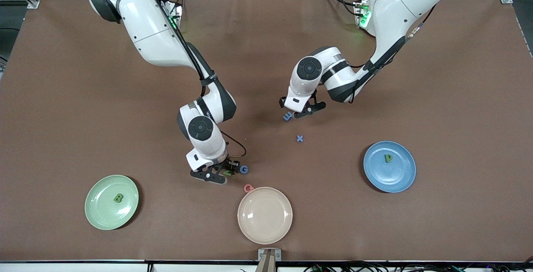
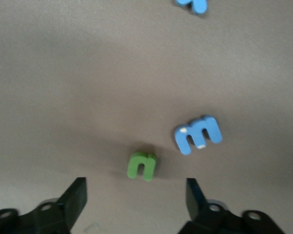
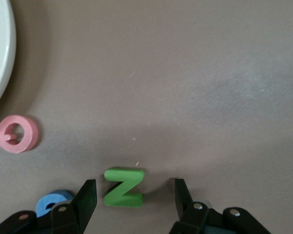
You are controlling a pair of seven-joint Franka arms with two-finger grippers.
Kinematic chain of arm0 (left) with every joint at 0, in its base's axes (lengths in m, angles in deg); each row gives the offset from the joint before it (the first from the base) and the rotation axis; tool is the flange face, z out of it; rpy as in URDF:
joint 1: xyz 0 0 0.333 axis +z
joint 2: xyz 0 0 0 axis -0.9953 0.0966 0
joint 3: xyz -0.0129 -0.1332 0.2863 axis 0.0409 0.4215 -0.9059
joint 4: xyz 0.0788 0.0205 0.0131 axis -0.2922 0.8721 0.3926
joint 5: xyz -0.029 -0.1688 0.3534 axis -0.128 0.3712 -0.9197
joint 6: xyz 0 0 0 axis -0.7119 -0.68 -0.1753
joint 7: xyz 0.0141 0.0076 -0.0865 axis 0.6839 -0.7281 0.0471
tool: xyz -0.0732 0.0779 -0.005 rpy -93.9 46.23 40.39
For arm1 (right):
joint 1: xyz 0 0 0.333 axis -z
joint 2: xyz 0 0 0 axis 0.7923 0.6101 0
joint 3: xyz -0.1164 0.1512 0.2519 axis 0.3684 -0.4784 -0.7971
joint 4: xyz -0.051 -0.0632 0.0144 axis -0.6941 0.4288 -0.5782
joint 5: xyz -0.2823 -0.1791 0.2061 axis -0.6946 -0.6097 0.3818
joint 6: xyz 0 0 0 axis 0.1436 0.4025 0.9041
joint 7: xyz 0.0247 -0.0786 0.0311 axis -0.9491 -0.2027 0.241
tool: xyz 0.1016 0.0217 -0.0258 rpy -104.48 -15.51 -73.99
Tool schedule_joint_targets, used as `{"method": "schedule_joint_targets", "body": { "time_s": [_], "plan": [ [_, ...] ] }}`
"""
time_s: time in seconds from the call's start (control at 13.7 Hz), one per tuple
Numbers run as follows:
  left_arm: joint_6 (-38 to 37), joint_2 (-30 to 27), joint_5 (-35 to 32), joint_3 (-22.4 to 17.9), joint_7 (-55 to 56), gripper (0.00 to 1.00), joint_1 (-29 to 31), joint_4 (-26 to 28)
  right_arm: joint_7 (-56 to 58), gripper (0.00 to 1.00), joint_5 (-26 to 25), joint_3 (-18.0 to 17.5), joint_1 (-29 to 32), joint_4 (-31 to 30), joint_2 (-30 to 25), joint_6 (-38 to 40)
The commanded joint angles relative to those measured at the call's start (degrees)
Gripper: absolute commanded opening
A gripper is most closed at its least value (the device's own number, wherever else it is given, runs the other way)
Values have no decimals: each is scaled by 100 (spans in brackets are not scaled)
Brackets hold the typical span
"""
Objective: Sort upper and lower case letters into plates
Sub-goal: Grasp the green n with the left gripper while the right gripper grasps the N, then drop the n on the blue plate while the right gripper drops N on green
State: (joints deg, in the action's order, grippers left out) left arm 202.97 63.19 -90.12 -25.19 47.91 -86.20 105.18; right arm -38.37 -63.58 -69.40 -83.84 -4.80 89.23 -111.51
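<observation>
Nearest the camera: cream-pink plate [image 1: 265,215] by the table's [image 1: 62,118] near edge, midway along; it holds nothing.
Sorted so far: green B [image 1: 118,198] on the pale green plate [image 1: 95,218] toward the right arm's end; green p [image 1: 388,158] on the blue plate [image 1: 374,176] toward the left arm's end.
Loose letters: red Q [image 3: 14,134] just beside the cream-pink plate's rim; blue G [image 1: 244,169] a little farther; blue x [image 1: 300,138] mid-table.
Right gripper [image 3: 135,197]: low over the table, jaws apart with the green N [image 3: 124,187] between them — not touching it.
Left gripper [image 2: 136,197]: low at mid-table, jaws apart astride the green n [image 2: 142,165], not yet closed on it; blue m [image 2: 198,134] just beside.
Handling: the letters look light, flat and probably foam — easily nudged; best pinched across their side edges.
Room: G crowds the right jaw, m the left; open table toward both plates.
</observation>
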Motion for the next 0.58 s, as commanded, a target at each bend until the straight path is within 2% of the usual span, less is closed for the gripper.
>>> {"method": "schedule_joint_targets", "body": {
  "time_s": [0.0,0.22,0.29,0.44,0.51],
  "plan": [
    [190,133,-232,2,217,79,60,60,-121,57,31,47,-90,-67,20,-103],
    [453,317,-259,-16,225,72,43,42,-121,42,31,46,-91,-67,29,-138],
    [454,326,-259,-33,217,69,51,60,-121,33,31,46,-82,-58,29,-138],
    [454,353,-259,-42,190,57,51,60,-121,15,40,55,-56,-58,21,-112],
    [445,353,-259,-42,173,48,51,51,-112,8,40,55,-12,-32,3,-86]
  ]
}}
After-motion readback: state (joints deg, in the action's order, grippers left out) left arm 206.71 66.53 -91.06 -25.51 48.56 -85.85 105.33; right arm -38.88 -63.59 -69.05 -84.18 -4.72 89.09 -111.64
